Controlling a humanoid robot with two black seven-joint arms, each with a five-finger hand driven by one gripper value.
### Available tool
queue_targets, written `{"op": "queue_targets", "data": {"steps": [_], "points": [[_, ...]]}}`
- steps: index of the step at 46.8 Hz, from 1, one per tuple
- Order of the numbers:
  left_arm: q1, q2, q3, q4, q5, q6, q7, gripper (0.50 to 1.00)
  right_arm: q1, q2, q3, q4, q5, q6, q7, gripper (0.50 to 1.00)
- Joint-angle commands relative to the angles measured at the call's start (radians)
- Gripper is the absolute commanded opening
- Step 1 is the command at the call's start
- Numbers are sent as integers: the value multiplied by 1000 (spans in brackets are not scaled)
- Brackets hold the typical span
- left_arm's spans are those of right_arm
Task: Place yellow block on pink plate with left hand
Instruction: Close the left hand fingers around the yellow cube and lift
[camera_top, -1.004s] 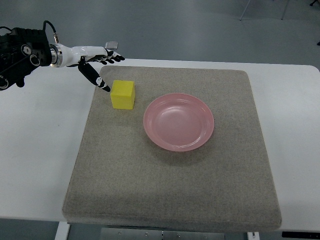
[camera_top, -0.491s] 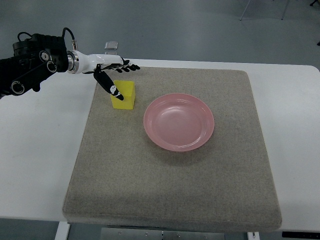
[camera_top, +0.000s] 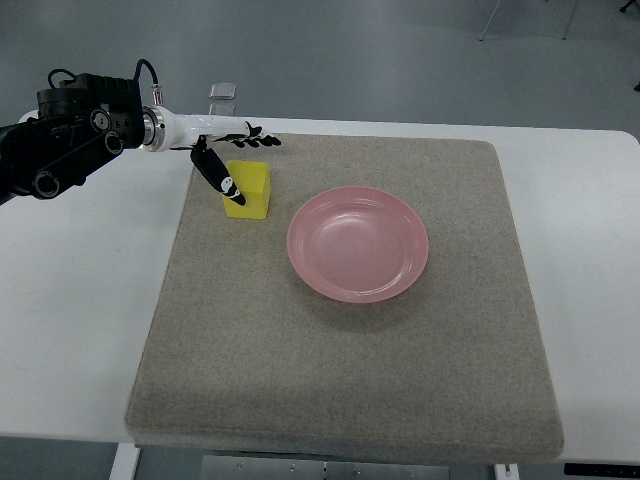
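A yellow block (camera_top: 251, 190) stands on the grey mat, left of the pink plate (camera_top: 358, 243), a small gap between them. My left hand (camera_top: 237, 160) comes in from the upper left and sits over the block. Its thumb (camera_top: 220, 178) lies along the block's near left face and the other fingers (camera_top: 256, 136) reach over its far top edge. The fingers are spread around the block and I cannot tell if they press on it. The block rests on the mat. The plate is empty.
The grey mat (camera_top: 340, 380) covers most of the white table (camera_top: 70, 320). A small clear object (camera_top: 223, 92) stands at the table's far edge behind the hand. The left arm's dark forearm (camera_top: 60, 140) lies over the table's upper left.
My left hand moved right from beside the block to over it, thumb now on its left face. In the last half second it lowered and settled slightly. The block has not moved.
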Motion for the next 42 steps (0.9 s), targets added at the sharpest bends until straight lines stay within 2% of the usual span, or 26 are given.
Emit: {"op": "queue_targets", "data": {"steps": [1, 24, 39, 42], "points": [[-1, 0, 0, 0, 0, 0, 0, 975, 0, 0, 0, 0, 0, 0, 0, 924], [-1, -6, 0, -2, 96, 12, 0, 964, 0, 0, 0, 0, 0, 0, 0, 924], [1, -8, 0, -2, 97, 12, 0, 722, 0, 0, 0, 0, 0, 0, 0, 924], [1, -8, 0, -2, 97, 12, 0, 711, 0, 0, 0, 0, 0, 0, 0, 924]]}}
